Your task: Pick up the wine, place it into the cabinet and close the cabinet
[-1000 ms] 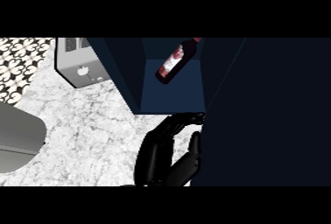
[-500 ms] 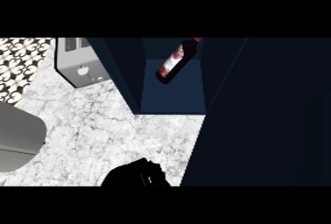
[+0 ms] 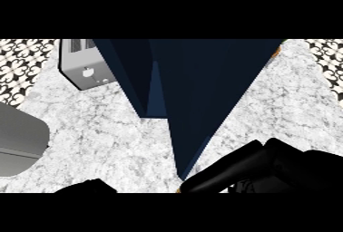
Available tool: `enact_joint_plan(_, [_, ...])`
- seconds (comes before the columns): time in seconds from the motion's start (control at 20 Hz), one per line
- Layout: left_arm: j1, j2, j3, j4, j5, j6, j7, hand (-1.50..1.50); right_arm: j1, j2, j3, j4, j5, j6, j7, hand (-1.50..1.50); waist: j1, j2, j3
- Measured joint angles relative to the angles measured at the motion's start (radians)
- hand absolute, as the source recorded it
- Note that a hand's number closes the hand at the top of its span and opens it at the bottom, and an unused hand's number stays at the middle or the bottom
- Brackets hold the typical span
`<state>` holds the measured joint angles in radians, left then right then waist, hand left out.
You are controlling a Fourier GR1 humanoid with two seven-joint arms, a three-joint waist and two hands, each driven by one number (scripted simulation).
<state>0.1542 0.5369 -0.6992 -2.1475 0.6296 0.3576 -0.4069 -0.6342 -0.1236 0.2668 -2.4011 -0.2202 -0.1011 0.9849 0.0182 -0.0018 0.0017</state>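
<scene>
Because the dark blue cabinet (image 3: 201,86) fills the middle of the head view from about twelve o'clock down to six and no bottle shows anywhere, the wine is presumably inside it, hidden by the door. The right hand (image 3: 268,170) sits at about five o'clock against the door's lower tip, fingers stretched out flat and holding nothing, while the left hand (image 3: 87,186) is only a dark scrap at seven o'clock, so I cannot tell its state. To finish well, the flat right hand should press the door's free edge evenly until it seats, keeping clear of the toaster (image 3: 84,65) at ten o'clock on the marble worktop (image 3: 100,131).
</scene>
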Motion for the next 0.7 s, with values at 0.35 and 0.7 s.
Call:
enact_joint_plan(0.35, [0.165,0.169,0.242,-0.027,0.160,-0.207,-0.094,1.50,-0.084,0.089,0.170,0.036,0.029,-0.049,0.029,1.50,0.010,-0.005,-0.004])
enact_joint_plan(0.7, [0.267,0.287,0.476,0.002,0.320,-0.410,-0.114,1.50,-0.274,0.116,0.312,0.266,0.097,-0.167,-0.055,1.50,0.020,-0.005,-0.005])
